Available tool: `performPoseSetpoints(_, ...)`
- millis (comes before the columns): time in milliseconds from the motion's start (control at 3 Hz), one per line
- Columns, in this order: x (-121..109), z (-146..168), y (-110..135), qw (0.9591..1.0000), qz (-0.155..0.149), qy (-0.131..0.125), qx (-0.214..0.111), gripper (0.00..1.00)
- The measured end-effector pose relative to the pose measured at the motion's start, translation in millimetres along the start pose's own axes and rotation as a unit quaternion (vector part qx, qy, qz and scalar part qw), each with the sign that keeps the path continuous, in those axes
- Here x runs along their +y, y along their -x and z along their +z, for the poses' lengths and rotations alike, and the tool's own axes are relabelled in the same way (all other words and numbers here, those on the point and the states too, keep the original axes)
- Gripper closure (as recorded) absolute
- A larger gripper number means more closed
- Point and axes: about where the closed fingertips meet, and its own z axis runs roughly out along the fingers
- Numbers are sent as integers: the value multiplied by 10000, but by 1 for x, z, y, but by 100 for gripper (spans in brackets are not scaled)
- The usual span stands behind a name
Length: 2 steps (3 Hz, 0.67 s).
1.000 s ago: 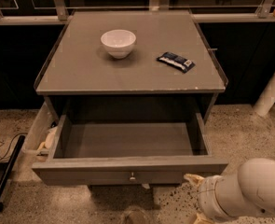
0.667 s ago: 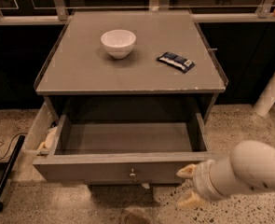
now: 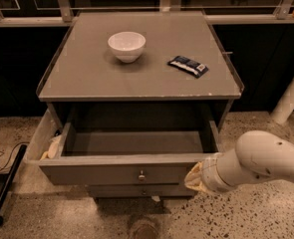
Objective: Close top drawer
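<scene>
The top drawer (image 3: 111,173) of the grey cabinet stands partly pulled out, its inside bare, with a small metal knob (image 3: 141,175) at the middle of its flat front. My gripper (image 3: 193,178), on the end of the white arm (image 3: 266,161) coming in from the right, is against the right end of the drawer front. A lower drawer front (image 3: 136,190) shows just beneath it.
A white bowl (image 3: 126,46) and a dark snack packet (image 3: 188,66) lie on the cabinet top (image 3: 86,78). A pale cloth (image 3: 51,148) sits in the gap left of the drawer. A black cable and bar (image 3: 6,183) lie on the speckled floor at the left. A white post (image 3: 291,96) stands at the right.
My arm has moved forward, from near the drawer's right corner onto its front. The drawer front sits further in toward the cabinet than before.
</scene>
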Motion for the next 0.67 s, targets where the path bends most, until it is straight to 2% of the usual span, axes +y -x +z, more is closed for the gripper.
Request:
performPoseSetpoints(333,-45,-1,4,9997,-39,-236,86,98)
performPoseSetpoints(667,-43,-1,4,9997,-39,-236,86,79)
